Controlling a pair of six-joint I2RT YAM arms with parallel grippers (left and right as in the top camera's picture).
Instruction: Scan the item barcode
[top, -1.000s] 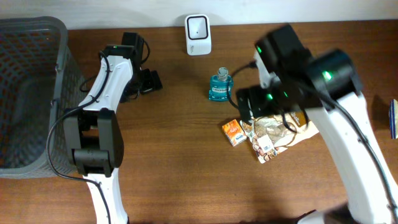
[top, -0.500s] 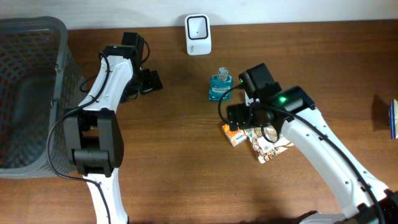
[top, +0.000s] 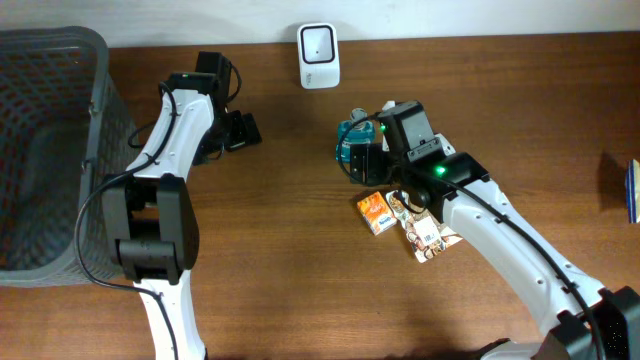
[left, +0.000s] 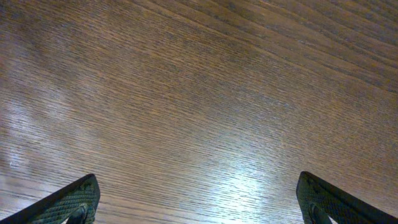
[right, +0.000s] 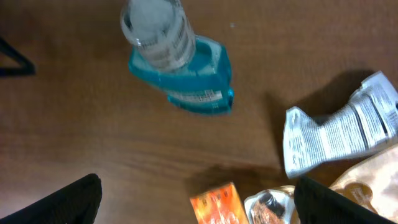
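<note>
— Overhead?
— The right gripper (top: 360, 160) is hovering wide-spread beside the blue bottle (top: 350, 135), which is standing below the scanner (top: 318, 42). The left gripper (top: 240, 130) is sitting well apart.
— Wrists?
— The left jaws are gaping over the table (left: 199, 93). The right ones are gaping too, gripping nothing.

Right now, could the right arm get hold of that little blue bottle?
Probably yes. The right gripper hangs open close by the blue bottle, with nothing between them; the orange box and snack packets lie off to one side.

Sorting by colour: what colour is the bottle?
The bottle is teal blue, clearest in the right wrist view.
</note>
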